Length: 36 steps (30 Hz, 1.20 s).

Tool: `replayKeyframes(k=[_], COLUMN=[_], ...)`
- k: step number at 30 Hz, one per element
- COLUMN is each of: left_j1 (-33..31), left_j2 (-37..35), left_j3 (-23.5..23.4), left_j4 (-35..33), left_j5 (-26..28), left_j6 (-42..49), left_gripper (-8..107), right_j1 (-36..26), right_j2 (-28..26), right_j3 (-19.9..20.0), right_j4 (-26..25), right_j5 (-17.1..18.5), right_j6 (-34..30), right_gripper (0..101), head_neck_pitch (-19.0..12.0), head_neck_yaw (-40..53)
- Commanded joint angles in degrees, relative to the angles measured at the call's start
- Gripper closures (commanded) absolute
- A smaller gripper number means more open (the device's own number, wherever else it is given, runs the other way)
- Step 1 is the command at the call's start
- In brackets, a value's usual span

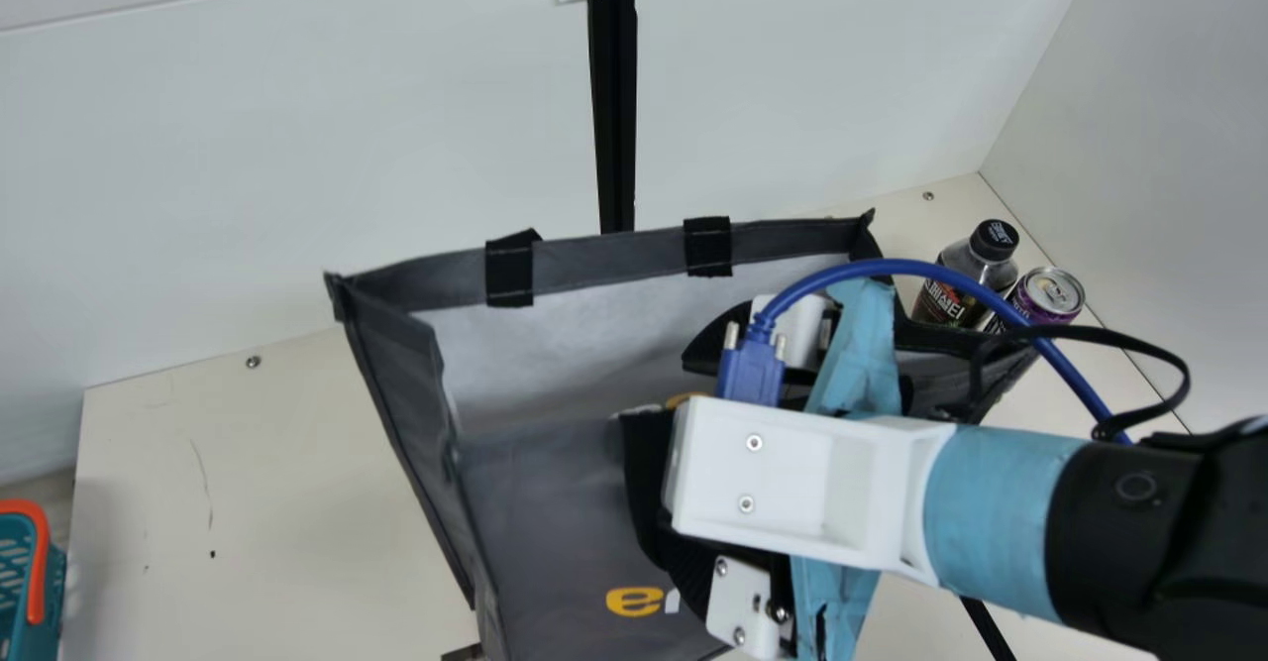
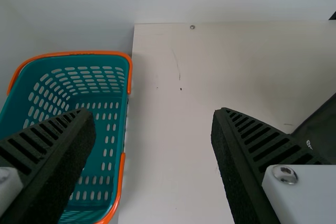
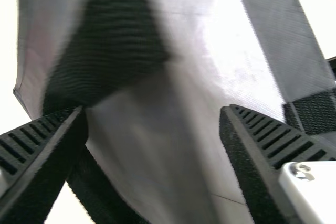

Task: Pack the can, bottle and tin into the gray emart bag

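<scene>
In your main view, the gray emart bag (image 1: 555,507) stands on the tabletop (image 1: 287,443) with its mouth open; its pale lining catches the light, its back rim runs across the middle of the view, and two black strap tabs (image 1: 509,270) are fixed over that rim; yellow lettering (image 1: 634,602) marks the gray front. Your right arm (image 1: 1001,512) comes in from that view's right, its right gripper (image 1: 768,468) over the right part of the bag; in the right wrist view you can see the fingers spread wide, with gray bag fabric behind the gap and a black webbing strap (image 3: 105,203) running behind one of them; you cannot tell whether they touch the cloth.

The bottle (image 1: 946,304), dark-labelled with a black cap, stands upright outside the bag, beyond its right side and near the side wall (image 1: 1179,195); the purple can (image 1: 1052,296), silver lid up, stands just beside it; a blue cable (image 1: 916,267) arches across in front of both.

Your left gripper (image 2: 155,114) has its fingers spread wide too, with nothing pinched between them; past them, the left wrist view gives you the bare left part of the tabletop, a teal basket (image 2: 127,103) with an orange rim beside its edge, and a dark corner of the bag on the other side.
</scene>
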Motion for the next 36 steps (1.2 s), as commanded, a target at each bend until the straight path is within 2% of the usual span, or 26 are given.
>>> replayKeyframes(k=[1,23,36], left_j1=[0.0,0.0,0.0], left_j2=[0.0,0.0,0.0], left_j3=[0.0,0.0,0.0], left_j4=[0.0,0.0,0.0], left_j5=[0.0,0.0,0.0], left_j6=[0.0,0.0,0.0], left_gripper=[9,9,9], right_j1=[0.01,-2.27,-2.35], right_j2=[-0.31,-4.51,-7.75], right_j3=[-0.18,-2.05,-3.38], right_j4=[0.0,2.1,3.3], right_j5=[-0.05,-0.05,-0.05], right_j6=[0.15,-0.45,1.96], right_gripper=[10,10,10], head_neck_pitch=[-1.3,-1.3,-1.3], head_neck_yaw=[-0.14,-0.14,-0.14])
